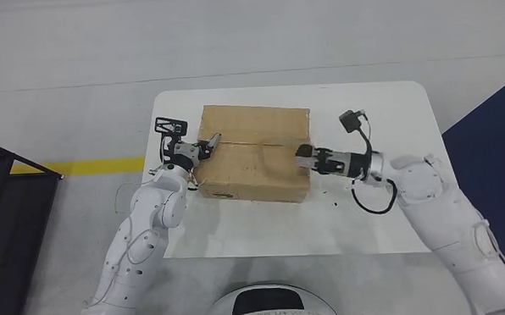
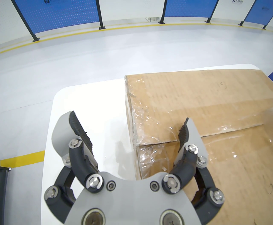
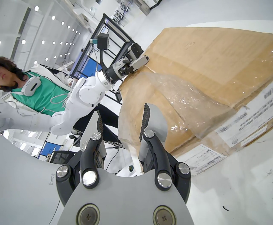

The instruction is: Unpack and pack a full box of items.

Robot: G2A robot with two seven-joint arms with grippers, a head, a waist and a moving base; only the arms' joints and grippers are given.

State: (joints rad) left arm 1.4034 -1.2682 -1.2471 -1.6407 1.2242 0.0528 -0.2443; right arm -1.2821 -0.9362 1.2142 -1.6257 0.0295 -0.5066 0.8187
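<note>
A closed brown cardboard box (image 1: 252, 153) lies in the middle of the white table (image 1: 366, 225), the clear tape on its top seam partly peeled off. My left gripper (image 2: 129, 116) is open at the box's left end. One finger (image 2: 185, 132) hangs over the taped seam, the other (image 2: 74, 125) over the bare table beside the box. My right gripper (image 3: 121, 110) is half open at the box's right end, and the box's (image 3: 202, 64) upper edge lies between its fingers. The left gripper (image 3: 140, 60) also shows at the far end in the right wrist view.
White printed labels (image 3: 245, 123) are stuck on the box's side near my right gripper. Bare table (image 2: 85, 102) runs around the box on all sides. A black rack (image 1: 9, 210) stands on the floor left of the table.
</note>
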